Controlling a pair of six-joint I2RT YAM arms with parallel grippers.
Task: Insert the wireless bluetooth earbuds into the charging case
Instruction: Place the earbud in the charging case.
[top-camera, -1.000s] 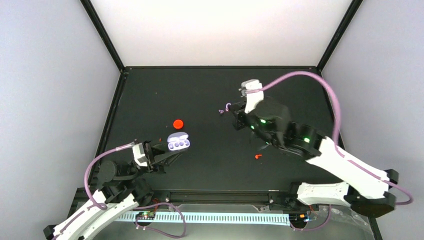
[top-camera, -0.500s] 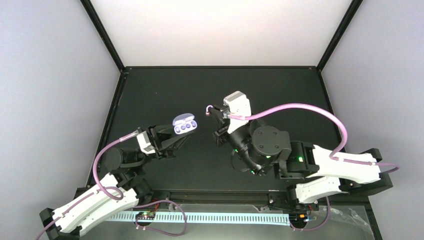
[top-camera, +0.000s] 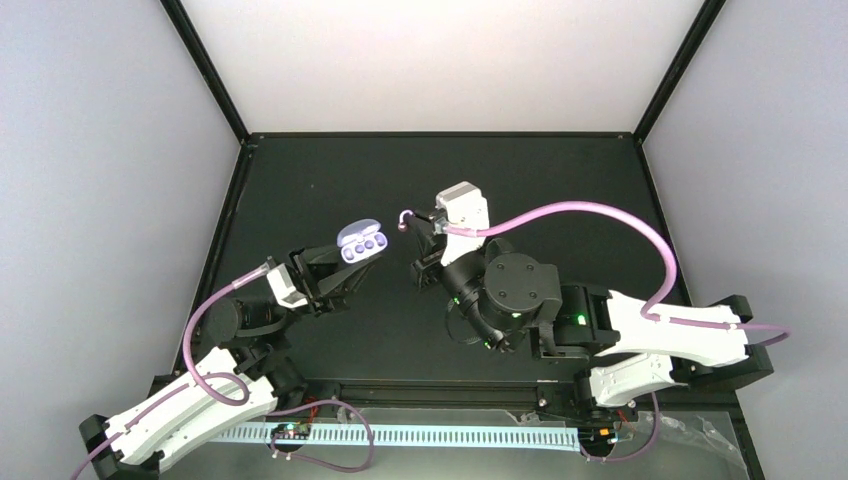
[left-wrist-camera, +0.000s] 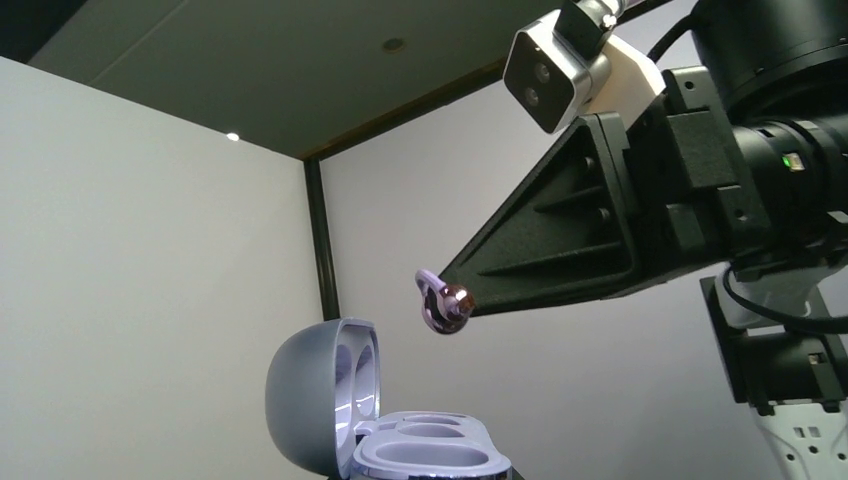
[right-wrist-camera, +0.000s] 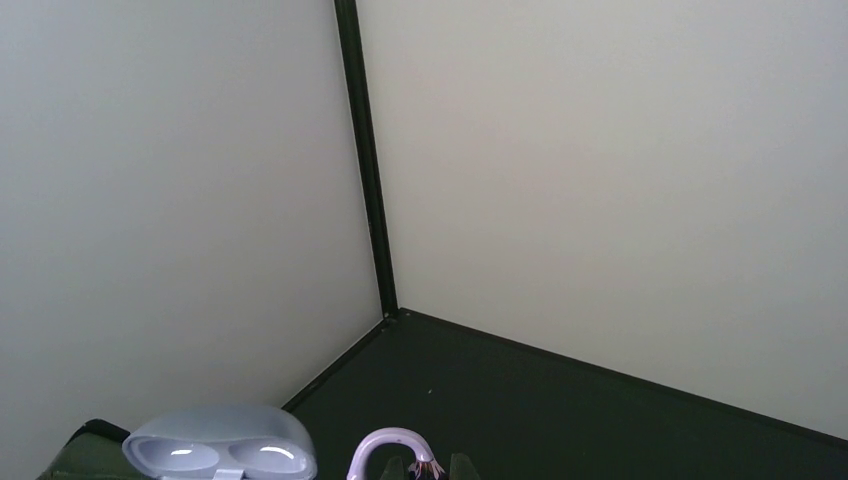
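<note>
the task is mid-way through its first insertion, by my reading: nothing looks seated yet, and both placements are left.

the left gripper (top-camera: 352, 260) is clenched on the small pale lavender rounded charging case (top-camera: 362, 242), holding it clear of the black table (top-camera: 560, 180). its hinged lid stands open. in the left wrist view the two wells in the case's base (left-wrist-camera: 425, 458) look empty, though the low angle hides their floors. the dark purple spots seen from above may be only the hollows; i cannot tell.

the right gripper (top-camera: 416, 224) is pinched shut on one tiny purple curved earbud (top-camera: 404, 220), which sticks out past the fingertips (left-wrist-camera: 470, 297). in the top view this bud hangs near the case, at about 3 o'clock from it, apart and not touching. from the left wrist it sits above the open base, toward 1 o'clock (left-wrist-camera: 440, 303).

the second bud is not visible in any view; it may lie hidden under the right arm.

what remains, i judge: lower this bud into a well, let go, fetch the other, seat it.
</note>
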